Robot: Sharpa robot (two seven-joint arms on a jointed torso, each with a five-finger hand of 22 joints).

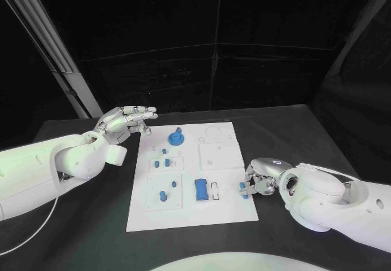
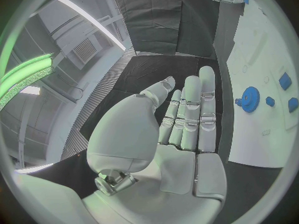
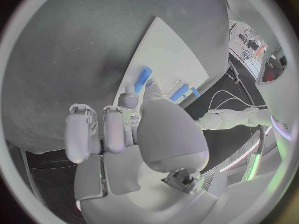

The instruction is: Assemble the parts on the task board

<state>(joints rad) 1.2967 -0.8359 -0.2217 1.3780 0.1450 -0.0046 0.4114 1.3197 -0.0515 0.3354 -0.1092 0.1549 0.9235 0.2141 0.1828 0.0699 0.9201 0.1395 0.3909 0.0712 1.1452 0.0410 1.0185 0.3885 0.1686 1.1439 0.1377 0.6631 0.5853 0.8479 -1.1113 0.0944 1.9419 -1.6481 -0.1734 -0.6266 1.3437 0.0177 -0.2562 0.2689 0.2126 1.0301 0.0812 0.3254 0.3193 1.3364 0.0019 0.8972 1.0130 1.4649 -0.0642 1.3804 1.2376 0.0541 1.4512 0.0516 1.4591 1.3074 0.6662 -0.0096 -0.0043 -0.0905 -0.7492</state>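
Note:
The white task board [image 1: 195,217] lies in the middle of the black table. A blue gear [image 1: 177,137] stands near its far edge, and a blue block [image 1: 200,189] sits nearer the front. Several small blue pegs [image 1: 162,196] are on its left half. My right hand [image 1: 261,179] is at the board's right edge and pinches a small blue peg [image 1: 243,188] between thumb and fingertip; the peg [image 3: 142,78] sticks out past the fingers over the board [image 3: 168,59]. My left hand [image 1: 126,121] hovers by the board's far-left corner, fingers straight and holding nothing [image 2: 187,119], with the gear [image 2: 249,99] beyond them.
A square white plate [image 1: 221,155] and a ring outline [image 1: 213,133] take up the board's far right part. Bare black table [image 1: 285,130] surrounds the board. A slanted metal post [image 1: 69,84] stands at the back left.

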